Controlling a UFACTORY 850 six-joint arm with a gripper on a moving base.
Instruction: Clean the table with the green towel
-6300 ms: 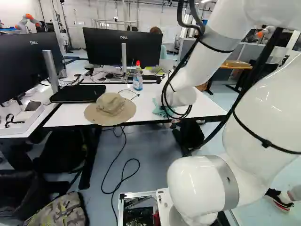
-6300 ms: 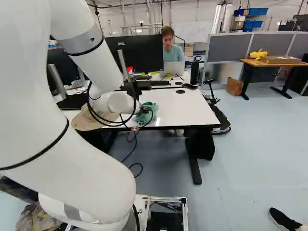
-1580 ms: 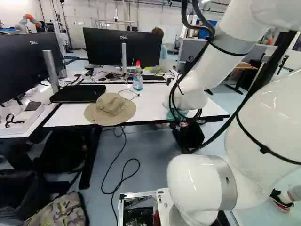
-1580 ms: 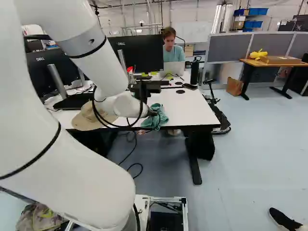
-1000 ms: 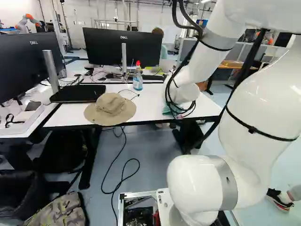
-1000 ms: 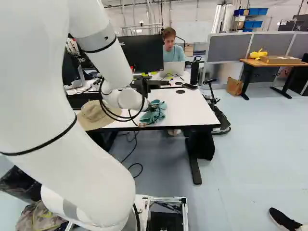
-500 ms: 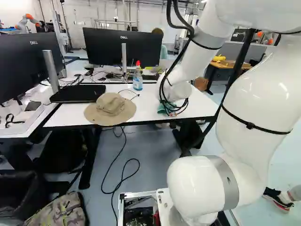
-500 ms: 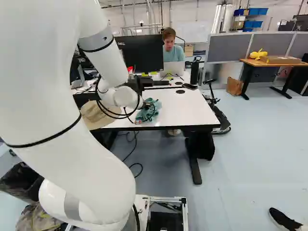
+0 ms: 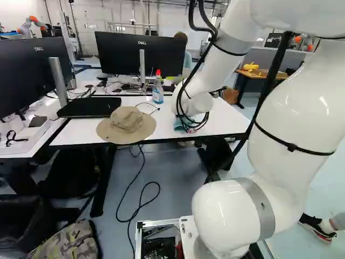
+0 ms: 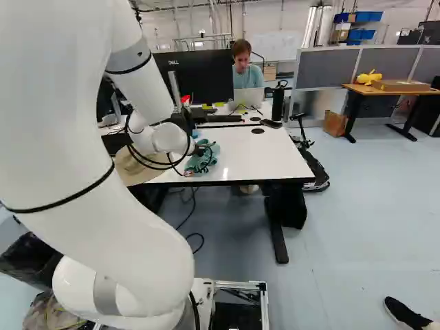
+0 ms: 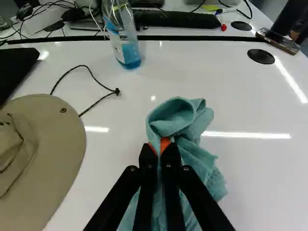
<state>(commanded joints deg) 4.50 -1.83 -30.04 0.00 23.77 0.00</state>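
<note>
In the right base view my gripper [image 10: 199, 150] is low over the white table [image 10: 271, 155], mostly hidden by the wrist and its cables. The wrist view shows the gripper [image 11: 160, 149] shut on the green towel [image 11: 178, 118]. The cloth bunches up ahead of the fingertips and spreads beneath and beside them on the tabletop. In the right base view the towel [image 10: 206, 158] is near the table's front edge. From the left base view only a bit of it shows beside the wrist.
A tan hat [image 9: 126, 125] lies beside the towel, its cord stretching across the tabletop. Behind it stand a spray bottle [image 9: 158, 90] with blue liquid and a black laptop [image 9: 89, 107]. Monitors [image 9: 141, 54] rise farther back. Another robot [image 9: 31, 26] stands far off.
Over the last second the arm has swung toward the hat, dragging the towel along the tabletop with it. Earlier it had moved the other way. The base has stayed put.
</note>
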